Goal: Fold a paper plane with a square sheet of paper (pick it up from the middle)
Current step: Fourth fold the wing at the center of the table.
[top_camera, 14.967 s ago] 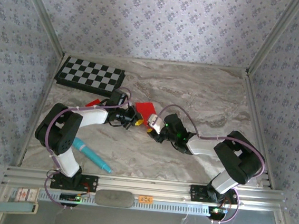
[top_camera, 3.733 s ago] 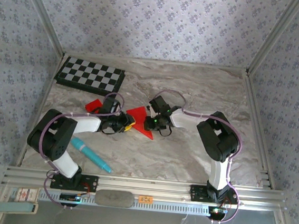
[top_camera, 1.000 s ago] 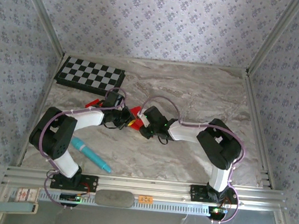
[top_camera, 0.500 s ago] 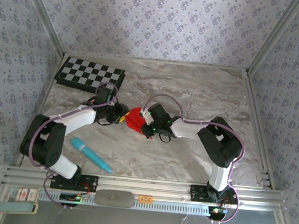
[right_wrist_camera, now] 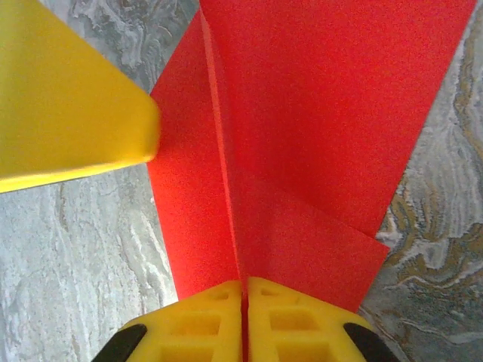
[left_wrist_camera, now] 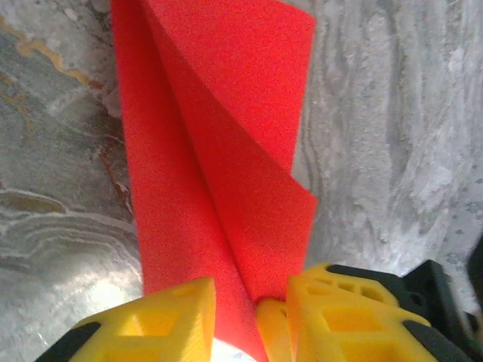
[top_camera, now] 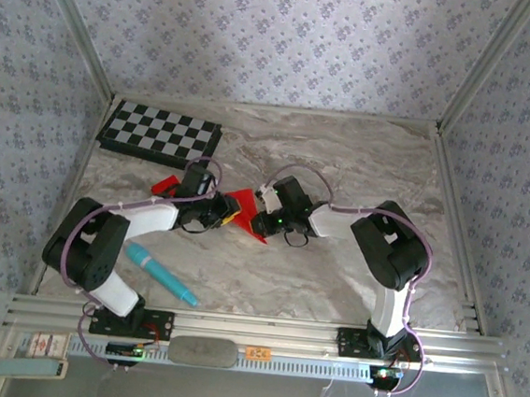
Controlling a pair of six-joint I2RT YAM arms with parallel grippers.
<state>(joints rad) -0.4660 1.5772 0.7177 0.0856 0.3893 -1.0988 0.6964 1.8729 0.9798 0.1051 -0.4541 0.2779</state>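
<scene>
The left gripper has eased its jaws apart around the square sheet of paper, now spread mid-table again as a creased triangle. The right gripper, jaws pressed together, pinches its ridge. We judge the plane far from finished. The pinched edge is in view.

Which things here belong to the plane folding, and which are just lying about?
In the job:
paper, part-folded
right gripper, shut on the paper's crease
left gripper, jaws apart around a fold

Lying about:
scrap, red, beside the left arm
chessboard, at the far left
pen, teal, near the left base
</scene>
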